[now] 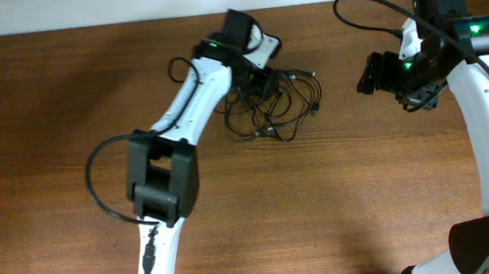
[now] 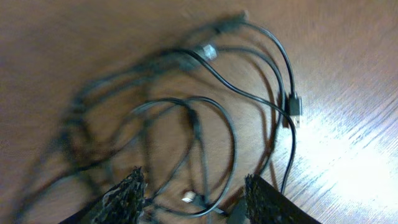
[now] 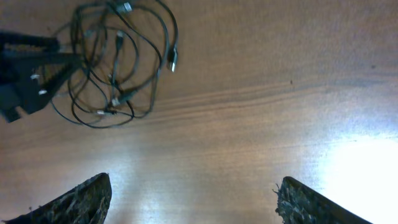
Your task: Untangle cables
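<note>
Hovering over the tangled clump of thin black flexible cables, the left two-finger gripper is holding its fingers apart, with several loops lying between them on the brown wooden table. The clump is lying at the far middle of the table. The right two-finger gripper is hanging well apart to the right, its fingers spread wide over bare wood. For a clean pick, the left fingers should be closing on one outer strand only, preferably the one ending at the flat black plug connector, not on crossed loops. Pinching several strands together risks tightening the knot.
</note>
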Robot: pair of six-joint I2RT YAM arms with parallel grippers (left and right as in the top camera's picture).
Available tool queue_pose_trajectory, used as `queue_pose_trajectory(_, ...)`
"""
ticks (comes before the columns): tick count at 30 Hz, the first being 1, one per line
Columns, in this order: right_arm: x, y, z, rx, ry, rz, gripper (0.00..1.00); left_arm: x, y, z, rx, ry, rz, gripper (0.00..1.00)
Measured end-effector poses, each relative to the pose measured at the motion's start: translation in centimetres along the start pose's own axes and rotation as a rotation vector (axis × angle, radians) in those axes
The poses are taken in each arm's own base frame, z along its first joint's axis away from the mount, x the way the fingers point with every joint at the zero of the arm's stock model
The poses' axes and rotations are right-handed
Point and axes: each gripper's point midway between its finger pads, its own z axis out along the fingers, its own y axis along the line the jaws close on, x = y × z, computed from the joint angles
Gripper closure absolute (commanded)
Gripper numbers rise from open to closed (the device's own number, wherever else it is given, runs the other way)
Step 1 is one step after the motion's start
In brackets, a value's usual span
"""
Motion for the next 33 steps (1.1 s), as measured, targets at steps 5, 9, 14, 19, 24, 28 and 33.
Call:
queue_pose_trajectory(5, 0.9, -0.5, 1.0, 0.013, 0.040, 0.009, 0.14, 2.9, -1.3, 5.7, -0.061, 0.111, 0.006, 0.59)
queue_pose_trajectory(9, 1.2, -0.7, 1.6, 0.017, 0.052, 0.011, 0.14, 2.8, 0.1, 6.1, -0.141, 0.103, -0.034, 0.57)
queue_pose_trajectory(14, 1.1, -0.8, 1.8, 0.017, 0.052, 0.011, 0.14, 3.4, 0.6, 5.9, -0.196, 0.129, -0.040, 0.56)
queue_pose_trajectory(19, 1.0, -0.7, 1.8, 0.015, 0.045, 0.010, 0.14, 1.4, -2.7, 2.9, -0.199, 0.156, 0.007, 0.46)
queue_pose_trajectory(24, 1.0, -0.7, 1.8, 0.014, 0.044, 0.004, 0.13, 0.7, 0.0, 4.3, -0.321, 0.131, 0.020, 0.52)
queue_pose_trajectory(28, 1.0, -0.7, 1.8, 0.014, 0.045, -0.005, 0.14, 2.0, 0.9, 6.4, -0.334, 0.170, 0.019, 0.60)
queue_pose_trajectory(33, 1.0, -0.7, 1.8, 0.014, 0.045, -0.027, 0.13, 2.5, 1.0, 6.0, -0.342, 0.210, 0.023, 1.00)
